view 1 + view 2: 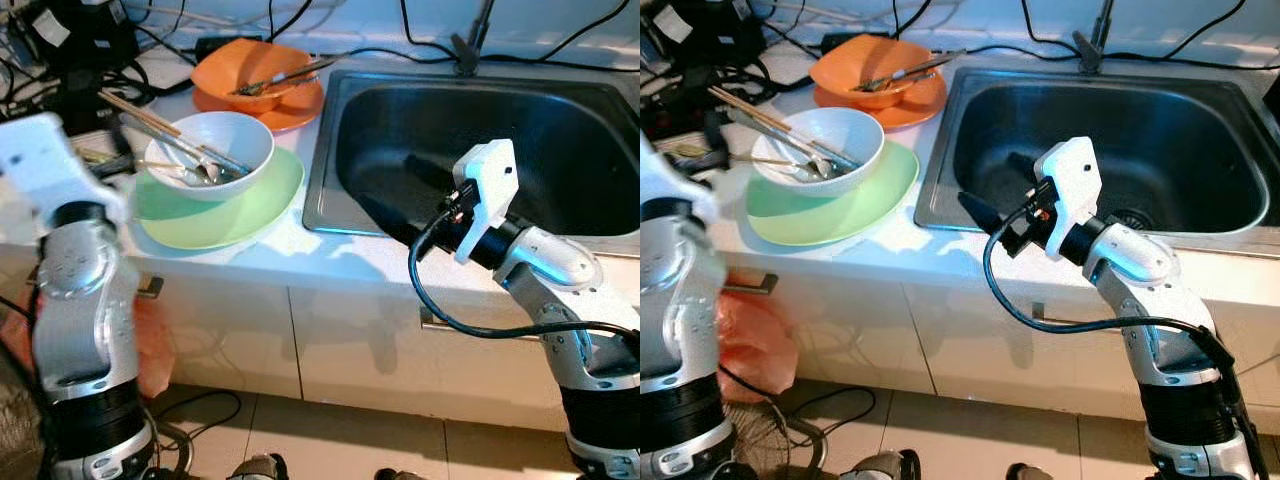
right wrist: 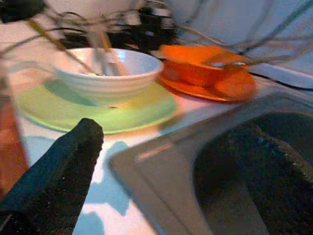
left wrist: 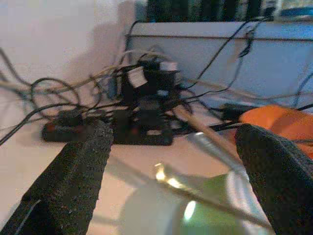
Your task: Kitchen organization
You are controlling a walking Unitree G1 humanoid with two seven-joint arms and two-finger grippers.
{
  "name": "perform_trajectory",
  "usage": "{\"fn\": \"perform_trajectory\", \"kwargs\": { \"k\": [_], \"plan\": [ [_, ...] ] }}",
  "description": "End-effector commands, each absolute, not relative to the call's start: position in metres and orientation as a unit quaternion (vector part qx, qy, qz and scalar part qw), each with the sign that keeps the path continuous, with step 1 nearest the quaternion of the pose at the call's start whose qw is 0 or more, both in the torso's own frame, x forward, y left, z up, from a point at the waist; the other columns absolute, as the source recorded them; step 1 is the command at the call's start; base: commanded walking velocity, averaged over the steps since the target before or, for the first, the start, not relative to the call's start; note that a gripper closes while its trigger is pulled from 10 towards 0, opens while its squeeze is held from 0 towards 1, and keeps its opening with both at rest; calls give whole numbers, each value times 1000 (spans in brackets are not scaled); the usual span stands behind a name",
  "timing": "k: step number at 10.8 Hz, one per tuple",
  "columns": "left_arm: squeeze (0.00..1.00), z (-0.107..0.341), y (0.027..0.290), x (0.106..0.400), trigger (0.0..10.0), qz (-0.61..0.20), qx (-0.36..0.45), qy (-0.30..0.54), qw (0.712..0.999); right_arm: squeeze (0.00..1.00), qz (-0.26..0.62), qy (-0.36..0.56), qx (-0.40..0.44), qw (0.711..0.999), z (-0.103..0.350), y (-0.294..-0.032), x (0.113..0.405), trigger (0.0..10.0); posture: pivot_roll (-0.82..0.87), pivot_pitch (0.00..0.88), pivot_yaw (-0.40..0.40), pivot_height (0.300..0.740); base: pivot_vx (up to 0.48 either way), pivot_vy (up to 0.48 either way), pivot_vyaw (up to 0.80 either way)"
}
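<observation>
A white bowl (image 1: pixel 212 150) holding chopsticks (image 1: pixel 150 122) and a spoon sits on a green plate (image 1: pixel 225 212) on the counter. Behind it an orange bowl (image 1: pixel 253 72) with utensils rests on an orange plate (image 1: pixel 295 112). My right gripper (image 1: pixel 390 185) is open, hovering over the front left corner of the steel sink (image 1: pixel 480 140), with nothing between its fingers (image 2: pixel 63 166). My left arm (image 1: pixel 75 270) is raised at the counter's left end. Its gripper (image 3: pixel 173 142) is open and empty, facing the plate's edge (image 3: pixel 210 200) and a chopstick (image 3: pixel 195 128).
A black power strip (image 3: pixel 112 129) and tangled cables (image 1: pixel 70 50) crowd the back left of the counter. A faucet base (image 1: pixel 468 55) stands behind the sink. White cabinet fronts (image 1: pixel 350 350) run below, with cables on the floor and an orange bag (image 1: pixel 755 340) hanging from a cabinet handle.
</observation>
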State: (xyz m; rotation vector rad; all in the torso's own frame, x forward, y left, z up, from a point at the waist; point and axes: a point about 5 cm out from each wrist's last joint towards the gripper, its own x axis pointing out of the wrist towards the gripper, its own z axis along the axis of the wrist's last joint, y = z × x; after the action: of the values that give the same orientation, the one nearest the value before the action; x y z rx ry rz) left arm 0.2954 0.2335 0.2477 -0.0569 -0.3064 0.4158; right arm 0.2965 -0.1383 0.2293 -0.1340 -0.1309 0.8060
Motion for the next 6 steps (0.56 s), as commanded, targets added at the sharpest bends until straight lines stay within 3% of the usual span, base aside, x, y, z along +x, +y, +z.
{"fn": "perform_trajectory", "kwargs": {
  "k": [1, 6],
  "plan": [
    [0, 249, 238, 294, 10000, 222, -36, -151, 963, 0, 444, -69, -71, 891, 234, -129, 285, 10000, 101, 151, 51, 740, 0, 0, 0],
    [0, 231, 237, 318, 10000, 166, -113, -88, 976, 0, 467, -57, -97, 877, 229, -130, 278, 10000, 86, 151, 52, 740, 0, 0, 0]
  ]
}}
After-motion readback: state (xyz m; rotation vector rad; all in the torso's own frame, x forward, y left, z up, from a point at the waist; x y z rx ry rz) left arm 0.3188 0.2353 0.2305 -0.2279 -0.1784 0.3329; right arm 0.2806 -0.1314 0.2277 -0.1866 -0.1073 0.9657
